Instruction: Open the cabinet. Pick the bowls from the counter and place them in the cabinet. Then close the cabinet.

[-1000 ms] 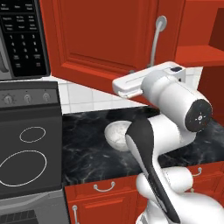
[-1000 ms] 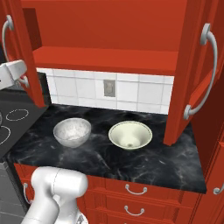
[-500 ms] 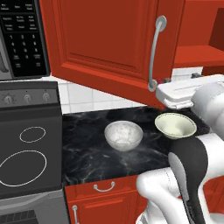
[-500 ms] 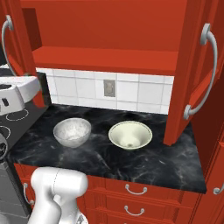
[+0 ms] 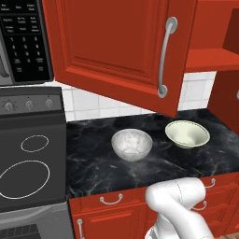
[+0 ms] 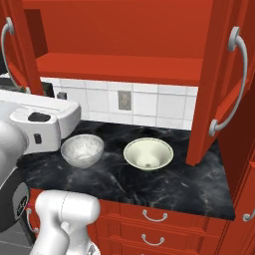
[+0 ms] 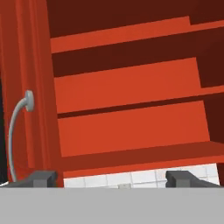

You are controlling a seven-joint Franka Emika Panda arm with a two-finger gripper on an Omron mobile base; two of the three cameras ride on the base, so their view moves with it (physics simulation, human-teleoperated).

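Observation:
The cabinet (image 6: 119,67) stands open, both red doors swung out, its shelves bare in the hand view (image 7: 131,122). Two bowls sit on the black marble counter (image 6: 164,184): the mottled grey one (image 6: 82,149) (image 5: 132,144) on the left, the cream one (image 6: 148,153) (image 5: 187,134) to its right. In the hand view my gripper (image 7: 113,178) is open with nothing between its fingertips (image 7: 41,177), looking up at the shelves. In the right base view the white hand (image 6: 42,122) hovers left of the grey bowl, above the counter.
The left door (image 5: 116,51) with its silver handle (image 5: 163,58) juts out over the counter. The right door (image 6: 224,84) hangs open on the right. A stovetop (image 5: 28,163) and a microwave (image 5: 21,42) lie to the left. Drawer fronts (image 6: 149,219) run below.
The arm has swung away from the left door's handle, out of the left base view and further into the right base view. The jaws have spread wide. Bowls and doors stay put.

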